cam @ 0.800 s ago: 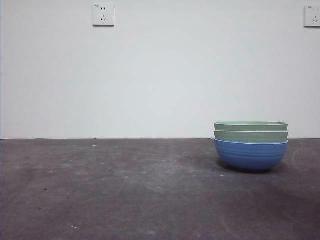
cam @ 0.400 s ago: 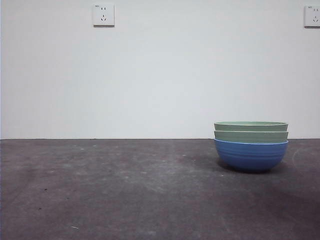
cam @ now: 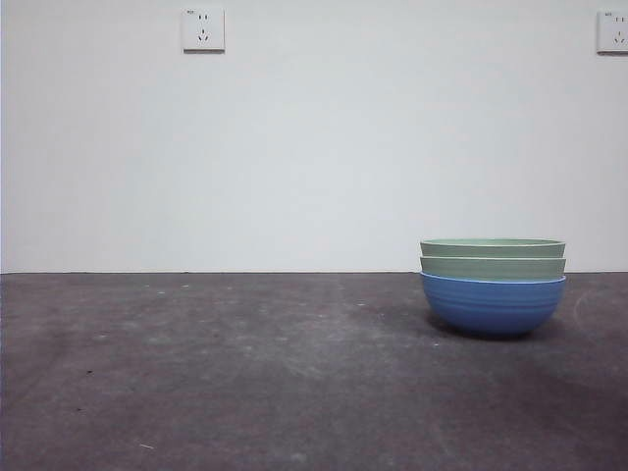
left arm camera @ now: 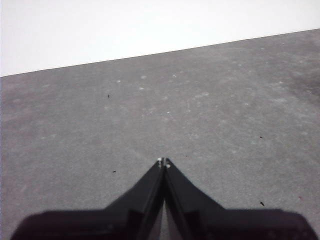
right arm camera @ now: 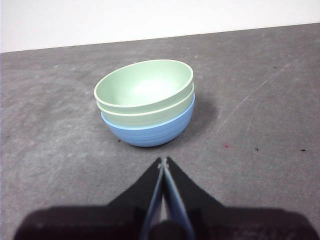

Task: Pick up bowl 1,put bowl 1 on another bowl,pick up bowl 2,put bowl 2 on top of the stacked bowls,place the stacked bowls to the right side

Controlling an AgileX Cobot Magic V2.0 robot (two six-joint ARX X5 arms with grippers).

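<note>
Stack (cam: pixel 493 285) unmoved near desk's right edge since a second ago | we read task done | right gripper (right arm camera: pixel 163 161) and left gripper (left arm camera: pixel 163 162) both closed, empty.

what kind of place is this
Probably a bare lab or test bench: a scuffed dark table, a blank white wall with power sockets, and only stacked bowls.

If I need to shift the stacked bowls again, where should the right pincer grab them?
Probably the near rim, coming from above: the stacked bowls sit nested and upright, their rounded, ribbed sides poor for pinching. One jaw inside the top green bowl, one outside the blue bowl. The right pincer is shut, so open first.
</note>
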